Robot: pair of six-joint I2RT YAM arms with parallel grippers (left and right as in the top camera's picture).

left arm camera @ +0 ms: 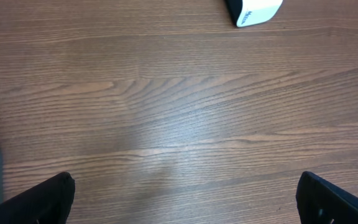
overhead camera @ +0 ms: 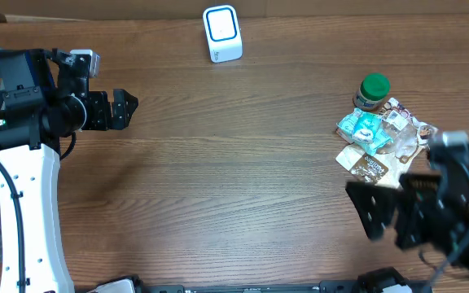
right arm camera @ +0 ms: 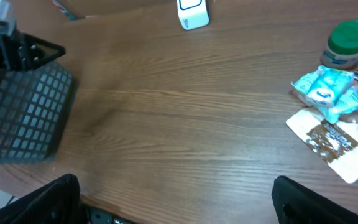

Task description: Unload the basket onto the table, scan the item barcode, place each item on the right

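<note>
Left gripper [left arm camera: 185,185] and right gripper [right arm camera: 176,188] both spread wide, holding nothing

The wooden table [overhead camera: 234,171] is carrying several items. A white scanner [overhead camera: 222,32] is standing at the far edge, centre. At the right, a green-lidded jar [overhead camera: 373,91] is standing just beside a teal packet [overhead camera: 359,126]. A brown-and-white pouch [overhead camera: 363,163] is lying flat just in front of the packet.
</note>
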